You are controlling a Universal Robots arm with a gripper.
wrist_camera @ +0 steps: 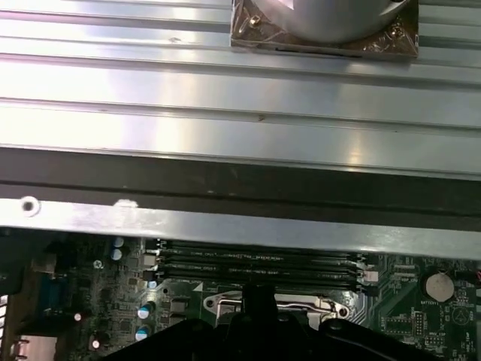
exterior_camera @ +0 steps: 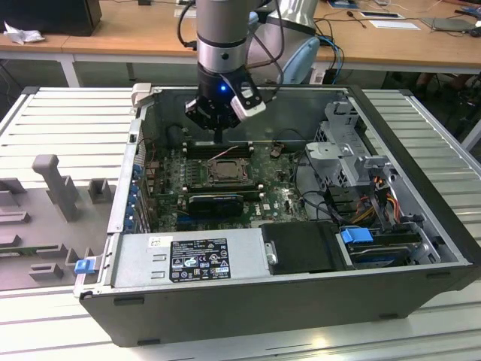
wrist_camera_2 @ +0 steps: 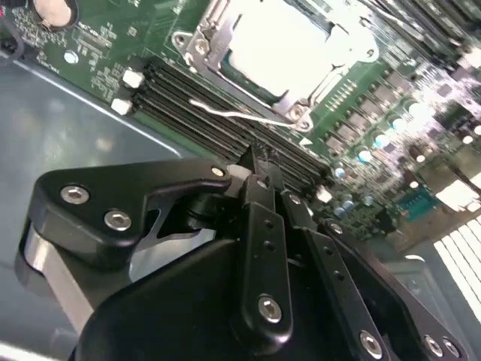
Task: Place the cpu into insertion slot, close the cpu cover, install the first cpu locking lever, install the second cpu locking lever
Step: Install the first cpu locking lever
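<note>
My gripper point(exterior_camera: 218, 137) hangs inside the open computer case, just over the memory slots behind the insertion slot point(exterior_camera: 225, 172). In the second wrist view its black fingers are shut together, and the gripper point(wrist_camera_2: 259, 162) holds nothing. The cpu point(wrist_camera_2: 282, 45) shows as a pale bright square lying in the socket. The silvery cpu cover point(wrist_camera_2: 213, 56) frames it. A thin silver wire lever point(wrist_camera_2: 240, 114) slants across the black memory slots point(wrist_camera_2: 203, 101), close in front of the fingertips. In the first wrist view the gripper point(wrist_camera: 259, 295) stands just before the socket's silver edge point(wrist_camera: 225, 304).
The grey case wall point(wrist_camera: 240, 226) rises close behind the memory slots point(wrist_camera: 255, 263). A long black card point(exterior_camera: 214, 201) lies in front of the socket, and a power supply box point(exterior_camera: 188, 259) sits at the near side. A drive cage point(exterior_camera: 346, 150) and cables point(exterior_camera: 376, 203) fill the exterior view's right.
</note>
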